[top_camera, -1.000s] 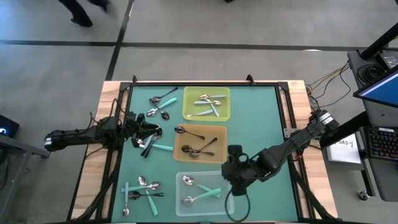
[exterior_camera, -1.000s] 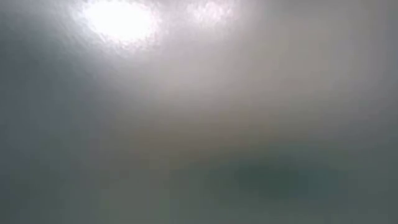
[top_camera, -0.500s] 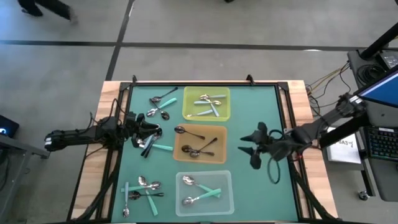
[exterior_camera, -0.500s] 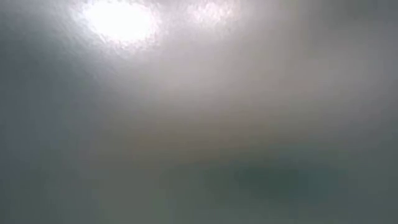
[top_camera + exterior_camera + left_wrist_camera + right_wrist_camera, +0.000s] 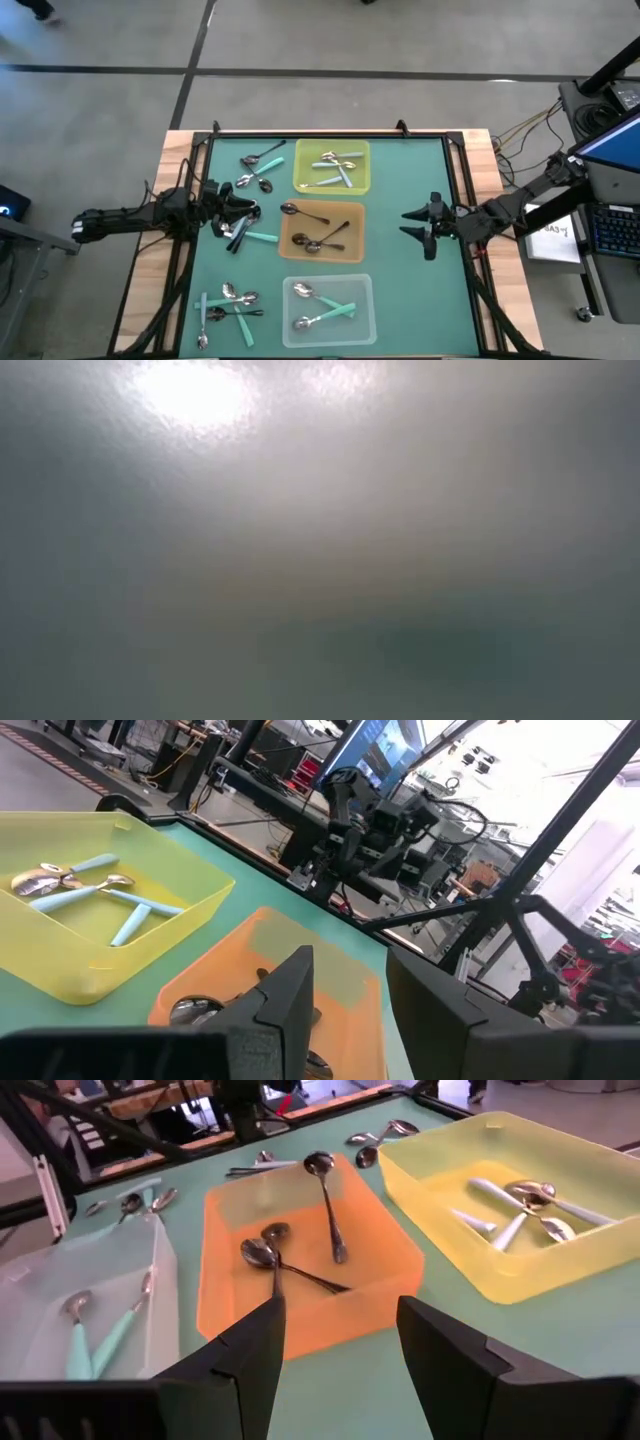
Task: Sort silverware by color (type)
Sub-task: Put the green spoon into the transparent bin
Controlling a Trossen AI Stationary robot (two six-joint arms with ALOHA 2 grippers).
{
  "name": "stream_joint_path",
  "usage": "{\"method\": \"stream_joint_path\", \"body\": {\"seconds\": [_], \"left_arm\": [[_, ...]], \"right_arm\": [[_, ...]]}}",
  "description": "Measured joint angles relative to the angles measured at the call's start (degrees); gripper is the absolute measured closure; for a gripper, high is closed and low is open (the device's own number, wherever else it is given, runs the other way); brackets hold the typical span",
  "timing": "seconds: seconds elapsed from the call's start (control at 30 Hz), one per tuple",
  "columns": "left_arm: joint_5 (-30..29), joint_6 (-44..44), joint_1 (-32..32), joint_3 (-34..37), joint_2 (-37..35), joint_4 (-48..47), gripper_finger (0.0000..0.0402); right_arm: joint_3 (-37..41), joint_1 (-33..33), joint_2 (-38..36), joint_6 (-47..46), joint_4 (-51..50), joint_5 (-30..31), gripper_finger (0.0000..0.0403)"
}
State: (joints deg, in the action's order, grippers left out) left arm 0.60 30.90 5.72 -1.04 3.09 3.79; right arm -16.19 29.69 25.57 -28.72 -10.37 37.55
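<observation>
Loose spoons lie on the green mat in a far-left cluster (image 5: 258, 165) and a near-left cluster (image 5: 228, 303). A teal-handled spoon (image 5: 258, 237) and a dark one lie by my left gripper (image 5: 240, 213), which hovers open just left of the orange tray (image 5: 322, 232). That tray holds dark spoons (image 5: 275, 1260). The yellow tray (image 5: 332, 167) and the clear tray (image 5: 328, 308) hold silver and teal-handled spoons. My right gripper (image 5: 408, 224) is open and empty over bare mat, right of the orange tray. The low view shows only haze.
The three trays stand in a line down the mat's middle, yellow at the far end, clear at the near end. Bare mat lies on the right (image 5: 410, 290). A raised frame edges the table (image 5: 455, 150). Cables and a laptop sit beyond the right edge.
My right gripper has drawn away from the clear tray's right side, going toward the table's right and far edges, and now points toward the orange tray from the right. The spoons and trays have stayed where they were.
</observation>
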Motion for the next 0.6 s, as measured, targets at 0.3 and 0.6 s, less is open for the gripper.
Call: {"method": "stream_joint_path", "body": {"seconds": [0.3, 0.6], "left_arm": [[-0.01, 0.0, 0.0, 0.0, 0.0, -0.01, 0.029], [-0.02, 0.01, 0.0, -0.02, 0.0, -0.04, 0.029]], "right_arm": [[9.56, 0.0, -12.1, 1.6, -0.09, -1.82, 0.0218], [11.28, -0.37, -17.14, 8.37, 0.01, -1.65, 0.0219]]}}
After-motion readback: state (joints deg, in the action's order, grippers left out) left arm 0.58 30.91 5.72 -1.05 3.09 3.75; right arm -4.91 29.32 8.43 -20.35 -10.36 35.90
